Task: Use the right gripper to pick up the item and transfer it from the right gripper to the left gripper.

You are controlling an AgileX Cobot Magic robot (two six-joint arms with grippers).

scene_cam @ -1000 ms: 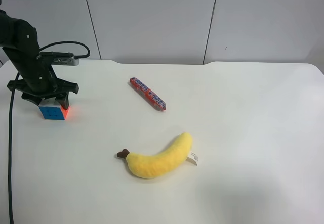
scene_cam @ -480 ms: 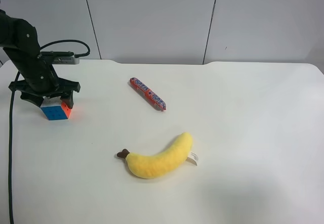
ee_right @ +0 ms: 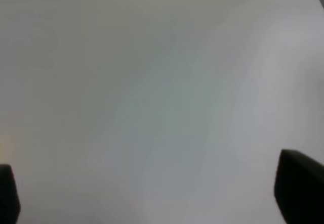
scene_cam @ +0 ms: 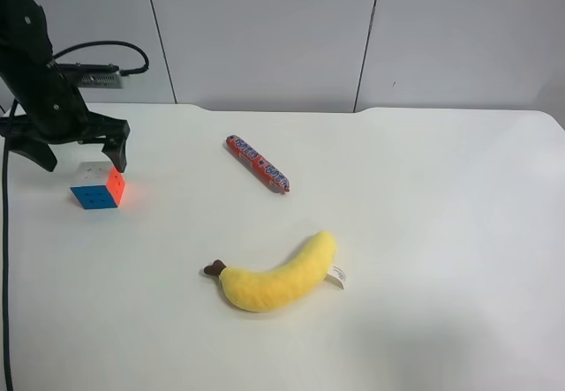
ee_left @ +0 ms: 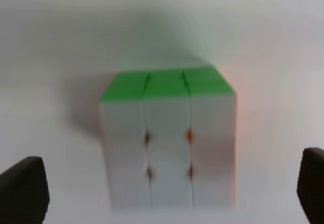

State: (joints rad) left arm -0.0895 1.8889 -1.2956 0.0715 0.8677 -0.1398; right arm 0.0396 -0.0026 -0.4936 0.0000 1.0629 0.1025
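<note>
Your left gripper (scene_cam: 78,154) hangs just above the puzzle cube (scene_cam: 98,188), jaws spread wide, holding nothing. Cube sits on the white table (scene_cam: 424,232), 9 o'clock edge. Right gripper (ee_right: 152,193): fingers apart, empty, bare table below.

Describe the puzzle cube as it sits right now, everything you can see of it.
The puzzle cube is a small 3x3 of glossy plastic, resting flat and square on the white table near the exterior high view's left edge. That view shows a white top, a blue side and an orange-red side; the left wrist view shows a green side too. Nothing grips it: the left gripper hangs open just above, its fingertips apart and clear of the cube.
</note>
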